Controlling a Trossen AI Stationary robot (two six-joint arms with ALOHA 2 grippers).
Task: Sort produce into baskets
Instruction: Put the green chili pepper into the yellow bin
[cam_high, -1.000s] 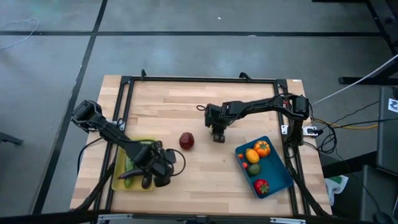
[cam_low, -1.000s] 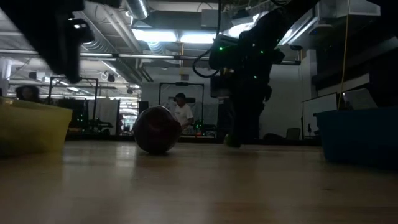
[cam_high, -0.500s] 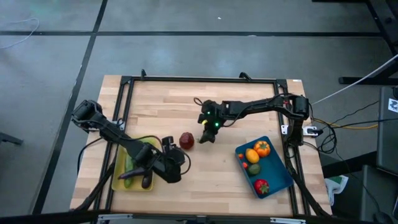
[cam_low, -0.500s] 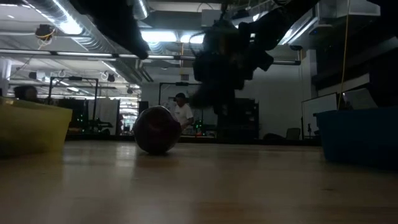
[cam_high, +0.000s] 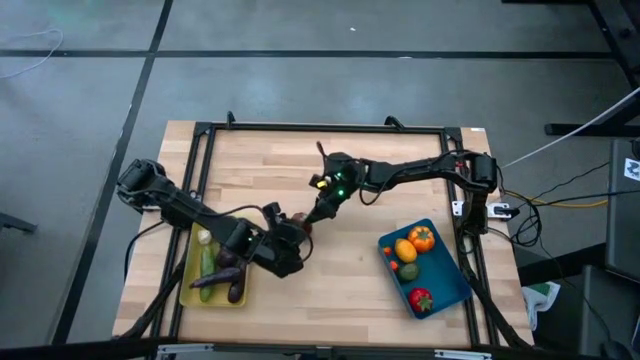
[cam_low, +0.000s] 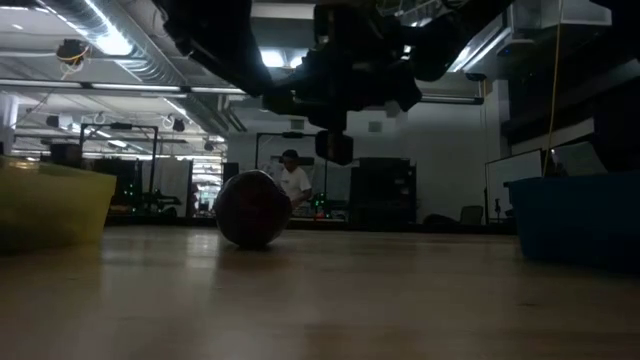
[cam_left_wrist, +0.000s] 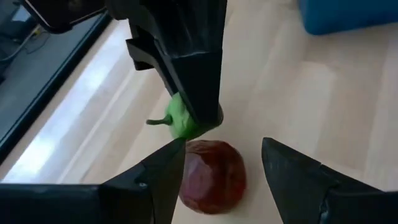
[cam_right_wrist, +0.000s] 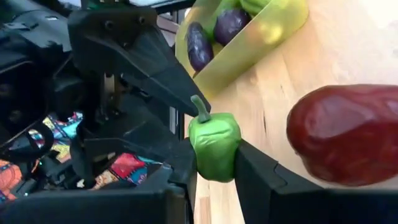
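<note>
Lower left of the high view: shallow yellow basket (cam_high: 189, 283) of smooth plastic, holding a long green cucumber (cam_high: 207, 262), three glossy purple eggplants (cam_high: 232, 291) and a pale green piece near its upper end. Lower right: matching blue basket (cam_high: 452, 290), holding an orange pepper (cam_high: 422, 238), a round orange (cam_high: 404, 250), a dull green avocado (cam_high: 409, 271) and a red pepper (cam_high: 420, 298). Centre of the frame: dark red apple (cam_left_wrist: 212, 176), faceted and slightly shiny, resting on the pale wooden slat table (cam_high: 360, 295) between the baskets. Left gripper (cam_left_wrist: 222, 163) poised well above the apple, fingers apart, not yet touching. Right gripper (cam_right_wrist: 214, 163) well above and beside the apple, fingers clamped on a small green pepper (cam_right_wrist: 214, 145) with a curled stem, held clear of the wood. Black metal frame around the tabletop; grey floor beyond. In the low view, a dim workshop with ceiling strip lights and a person (cam_low: 293, 180) standing far back.
</note>
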